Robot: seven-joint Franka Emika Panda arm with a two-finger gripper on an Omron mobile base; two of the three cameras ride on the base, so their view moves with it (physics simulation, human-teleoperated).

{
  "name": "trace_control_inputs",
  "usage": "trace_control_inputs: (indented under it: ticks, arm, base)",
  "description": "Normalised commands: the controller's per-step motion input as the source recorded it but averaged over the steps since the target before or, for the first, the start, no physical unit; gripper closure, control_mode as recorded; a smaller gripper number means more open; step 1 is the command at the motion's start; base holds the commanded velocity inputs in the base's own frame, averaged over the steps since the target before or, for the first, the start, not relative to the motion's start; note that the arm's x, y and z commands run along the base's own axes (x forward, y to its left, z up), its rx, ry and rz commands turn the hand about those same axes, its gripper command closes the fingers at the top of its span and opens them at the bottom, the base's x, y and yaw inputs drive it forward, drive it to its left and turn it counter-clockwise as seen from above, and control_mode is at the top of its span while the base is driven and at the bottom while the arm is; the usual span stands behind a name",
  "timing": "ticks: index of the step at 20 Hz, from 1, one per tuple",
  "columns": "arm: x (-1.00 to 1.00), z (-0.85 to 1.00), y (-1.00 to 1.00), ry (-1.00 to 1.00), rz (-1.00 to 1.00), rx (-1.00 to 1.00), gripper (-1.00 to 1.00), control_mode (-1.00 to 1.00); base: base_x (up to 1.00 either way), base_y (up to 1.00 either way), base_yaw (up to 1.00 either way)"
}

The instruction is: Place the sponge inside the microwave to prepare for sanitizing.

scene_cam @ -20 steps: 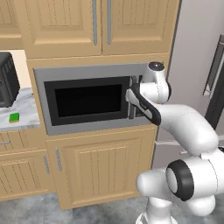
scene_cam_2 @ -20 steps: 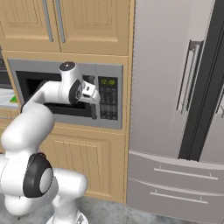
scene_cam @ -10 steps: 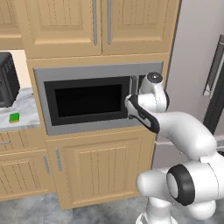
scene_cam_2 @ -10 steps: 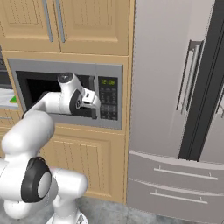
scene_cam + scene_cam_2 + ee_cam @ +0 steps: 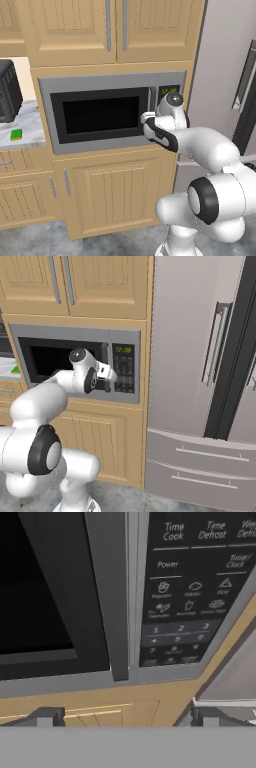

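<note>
Where arm crosses, microwave [image 5: 100,117] handle hidden

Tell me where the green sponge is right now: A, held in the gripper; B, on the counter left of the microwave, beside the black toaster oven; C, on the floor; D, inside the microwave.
B: the sponge lies on the counter left of the shut microwave, just in front of the black toaster oven, while the open gripper holds nothing.
</note>
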Motion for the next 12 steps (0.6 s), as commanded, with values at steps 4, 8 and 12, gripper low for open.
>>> trace_control_inputs:
  ticks: [4, 8, 12]
  arm:
    - [0.24, -0.14, 0.0, -0.16, 0.0, 0.0, -1.0, -1.0]
    - [0.15, 0.0, 0.0, -0.04, 0.0, 0.0, -1.0, -1.0]
    - [0.15, 0.0, 0.01, -0.03, 0.0, 0.0, -1.0, -1.0]
  base:
    - [0.0, 0.0, 0.0]
    - [0.0, 0.0, 0.0]
    - [0.0, 0.0, 0.0]
